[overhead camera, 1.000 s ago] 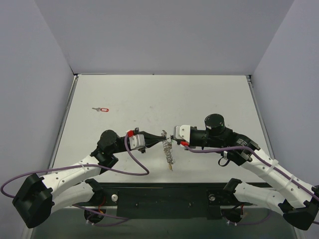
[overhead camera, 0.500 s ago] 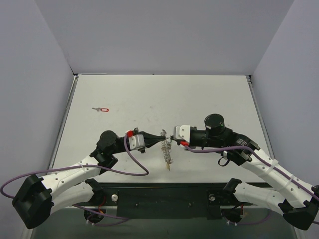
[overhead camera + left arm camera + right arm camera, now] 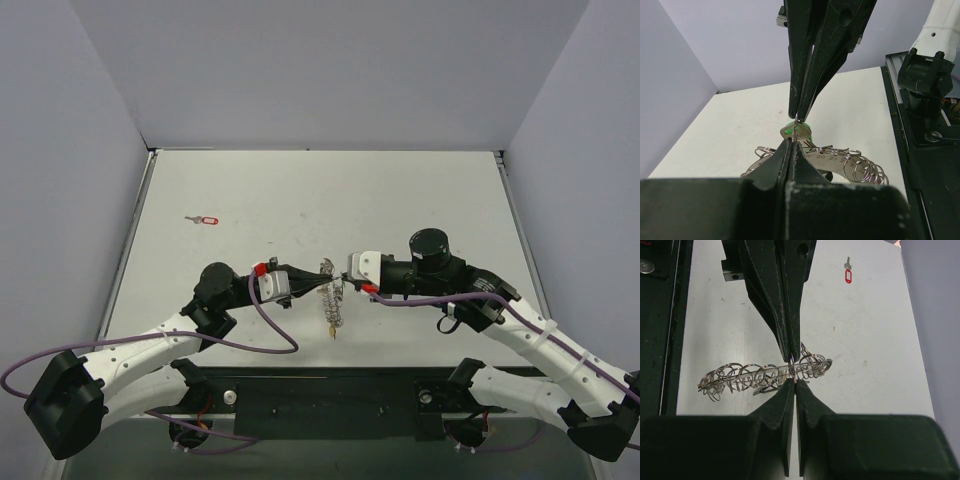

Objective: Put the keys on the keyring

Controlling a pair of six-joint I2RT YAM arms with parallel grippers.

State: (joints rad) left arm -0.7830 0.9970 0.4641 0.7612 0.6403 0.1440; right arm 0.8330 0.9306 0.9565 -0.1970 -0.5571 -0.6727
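Both claws meet tip to tip at the middle of the table [image 3: 420, 190], hiding a bit of the keyring just short of its far end. The left claw [image 3: 321, 281] is pinched tight on the keyring [image 3: 332, 303]. The right claw [image 3: 345, 279] is closed on the green key [image 3: 797, 133]. The keyring's long axis runs from 12 to 6 o'clock, with its yellow piece [image 3: 330, 331] nearest. The red key [image 3: 205, 220] lies well apart at 10 o'clock.

Stamped nos. "20", "21" on keyring [image 3: 833, 158] flat face, further digits too blurred to read
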